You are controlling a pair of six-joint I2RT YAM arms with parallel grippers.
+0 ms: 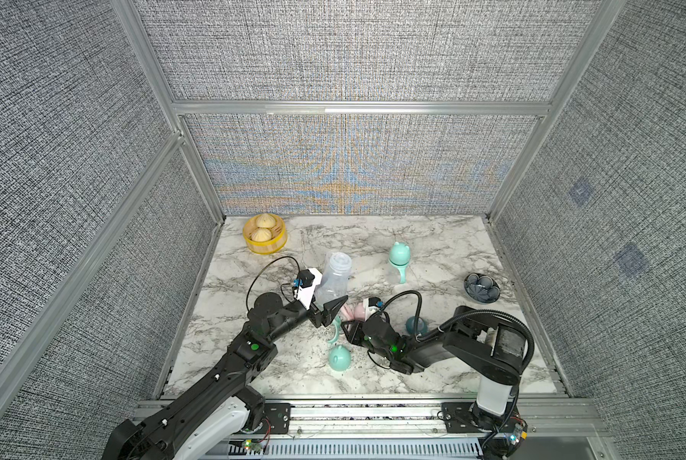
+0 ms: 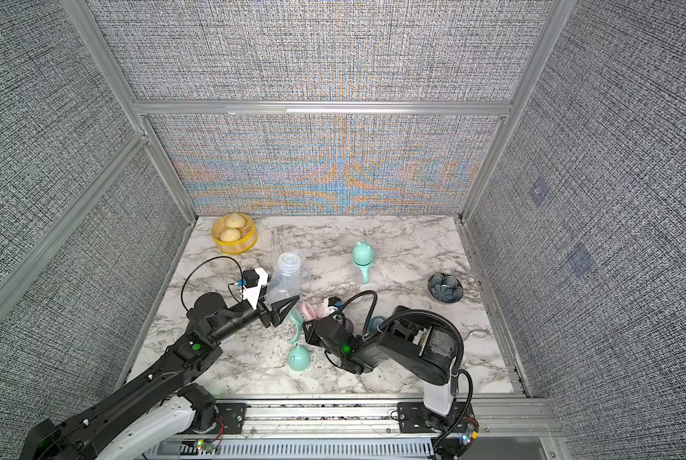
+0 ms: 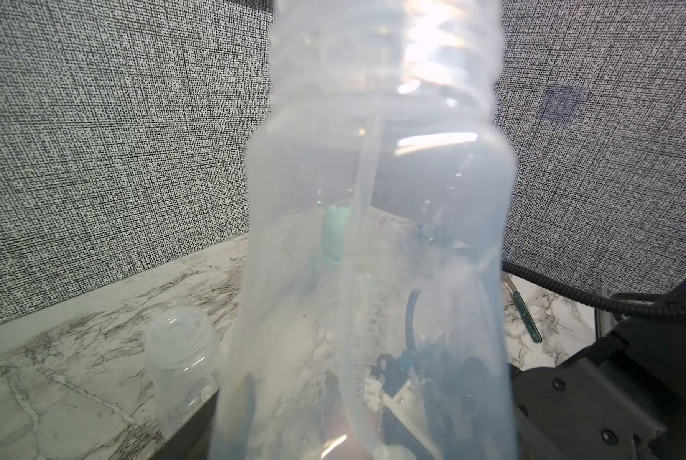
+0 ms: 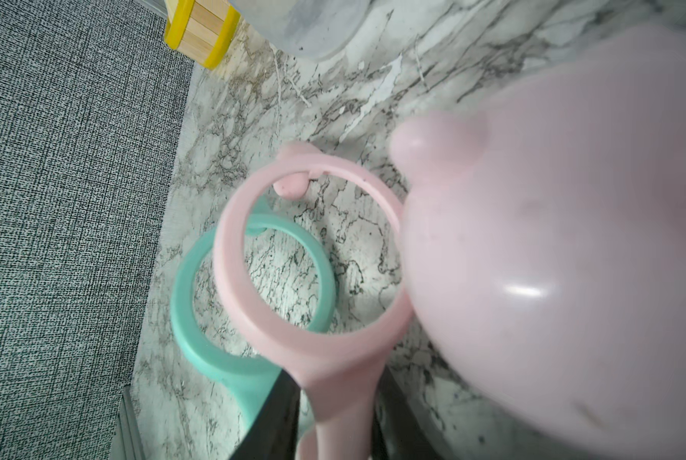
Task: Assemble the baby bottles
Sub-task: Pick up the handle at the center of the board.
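Note:
My left gripper [image 1: 327, 307] is shut on the base of a clear bottle [image 1: 333, 278], holding it tilted above the table with its open threaded neck pointing up and away. The bottle [image 3: 373, 239] fills the left wrist view and hides the jaws. My right gripper [image 4: 333, 418] is closing on the stem of a pink handle ring [image 4: 309, 255]. That ring lies over a mint handle ring [image 4: 197, 318], beside a pink eared cap [image 4: 552, 239]. A mint dome cap [image 1: 339, 357] lies near the front. A bottle with a mint cap and handle [image 1: 399, 259] stands at the back.
A second clear bottle [image 3: 182, 358] stands beside the held one. A teal collar [image 1: 415, 324] sits by the right arm. The yellow steamer basket [image 1: 264, 235] with buns is at the back left corner. The dark patterned bowl [image 1: 481, 286] is at the right edge.

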